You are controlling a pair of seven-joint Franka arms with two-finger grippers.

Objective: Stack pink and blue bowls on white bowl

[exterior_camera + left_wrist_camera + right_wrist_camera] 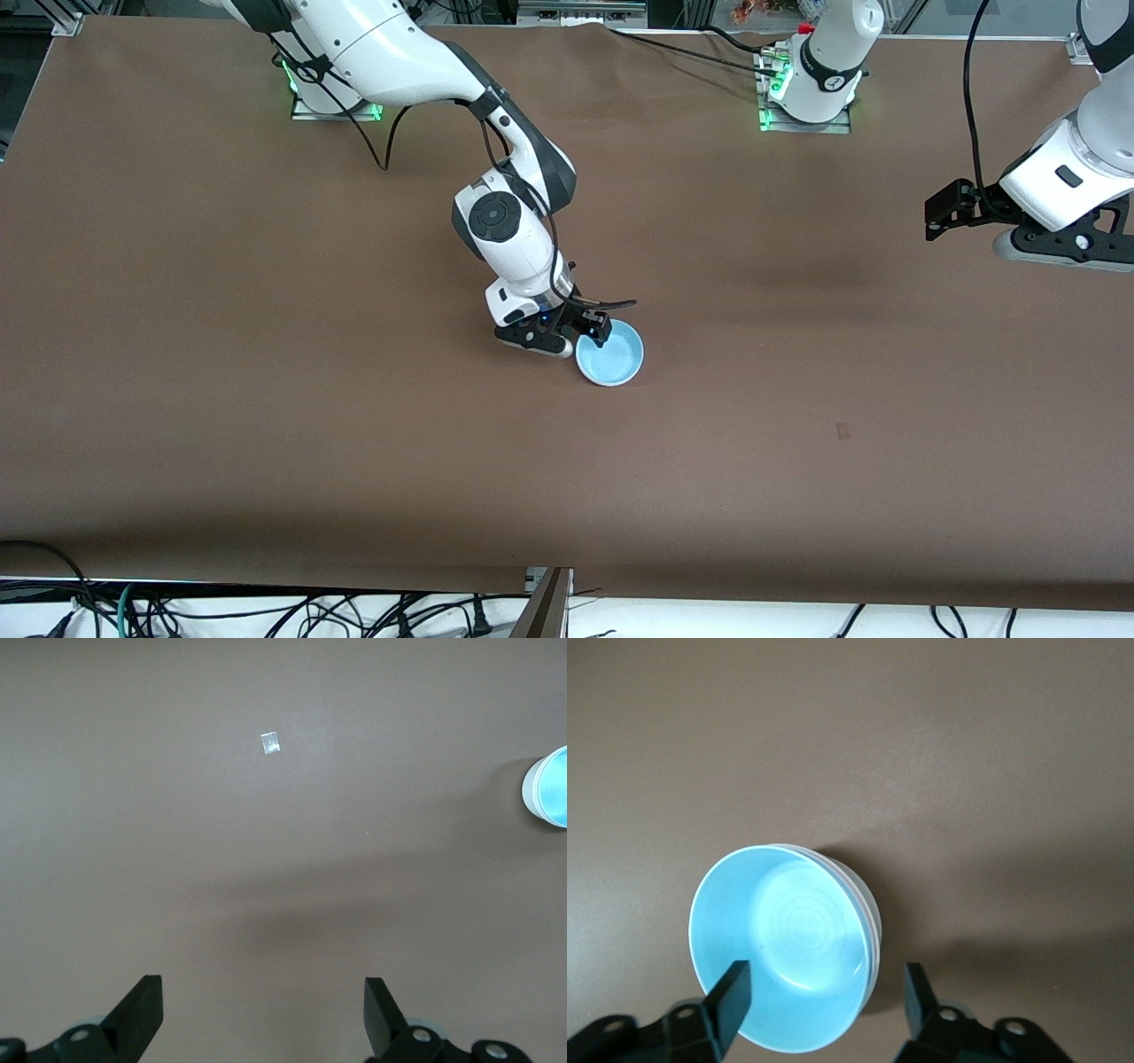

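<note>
The light blue bowl (609,354) sits mid-table on top of a stack; in the right wrist view (780,943) thin pale rims (873,923) of bowls under it show at its edge. The pink bowl does not show as pink anywhere. In the left wrist view the blue bowl (551,787) has an off-white wall (529,790) below it, the white bowl. My right gripper (592,332) (824,997) is open and straddles the stack's rim, one finger over the blue bowl's inside, the other outside it, not clamping. My left gripper (263,1010) is open and empty, up over the left arm's end of the table.
A small scrap of tape (271,742) lies on the brown table cover (266,399), also seen in the front view (842,431), nearer the front camera than the left arm's hand (1059,239). Cables hang off the table's front edge.
</note>
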